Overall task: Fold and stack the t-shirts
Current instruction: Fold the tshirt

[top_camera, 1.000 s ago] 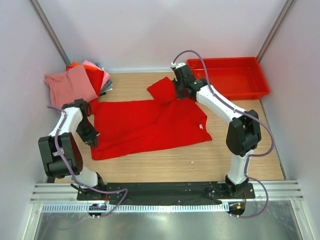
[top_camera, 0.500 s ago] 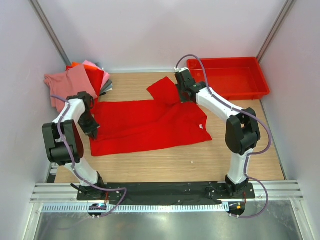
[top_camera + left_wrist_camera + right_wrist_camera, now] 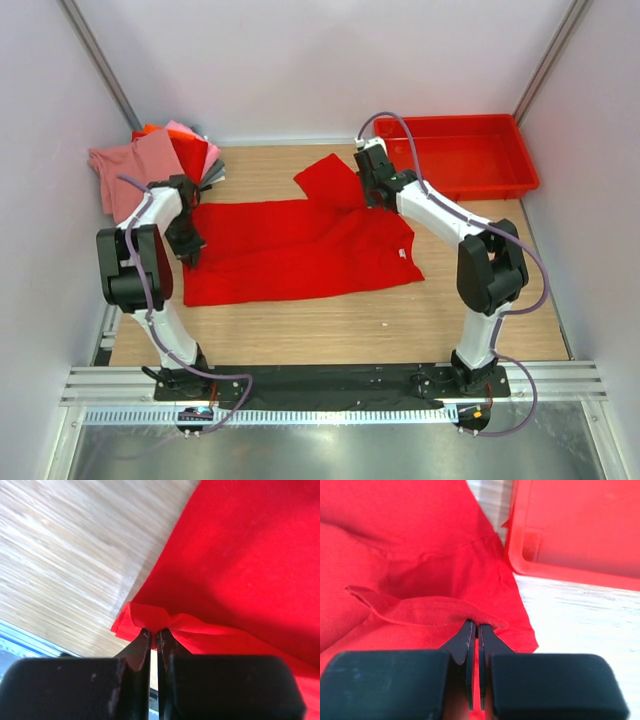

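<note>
Red t-shirt (image 3: 290,250) lies spread just left of the red tray (image 3: 500,188). Left gripper (image 3: 155,632), clamped on the corner farthest from the tray, has dragged it inward; right gripper (image 3: 474,625), pinching cloth beside the tray, edges trayward.

The left arm folds up steeply by the tabletop's (image 3: 330,320) left edge, wrist bent downward, the left claw (image 3: 154,632) clamped tight on a corner of the red t-shirt (image 3: 300,250). The right arm stretches toward the far edge, forearm low, the right claw (image 3: 474,626) likewise closed, pinching a raised fold of that t-shirt.
</note>
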